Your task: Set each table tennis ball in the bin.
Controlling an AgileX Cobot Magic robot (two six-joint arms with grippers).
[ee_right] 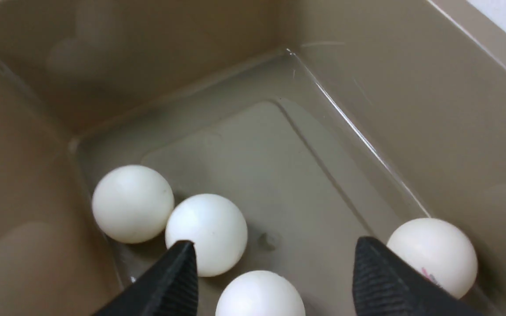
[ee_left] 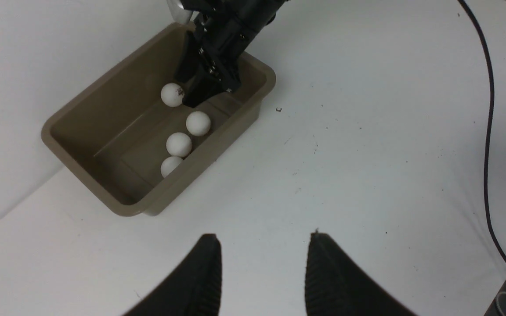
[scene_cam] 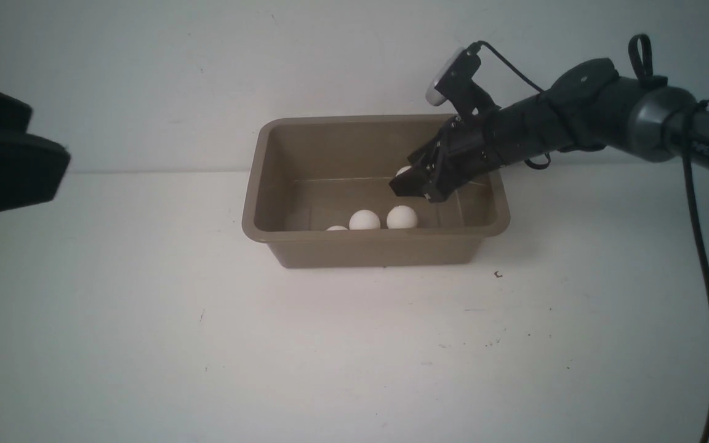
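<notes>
Balls point(ee_right: 211, 232), all four, in bin point(ee_right: 455, 109); right gripper point(ee_right: 275, 250) spread, empty among them. Lift straight out, nudging none.

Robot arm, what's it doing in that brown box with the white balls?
The robot is reaching among table tennis balls in the bin. Its right tool is inside the bin, jaws open, gripping nothing. All four balls are in the bin: three in a row by the near wall, the fourth ball beside the tool. The left tool hangs open and empty over the table.
</notes>
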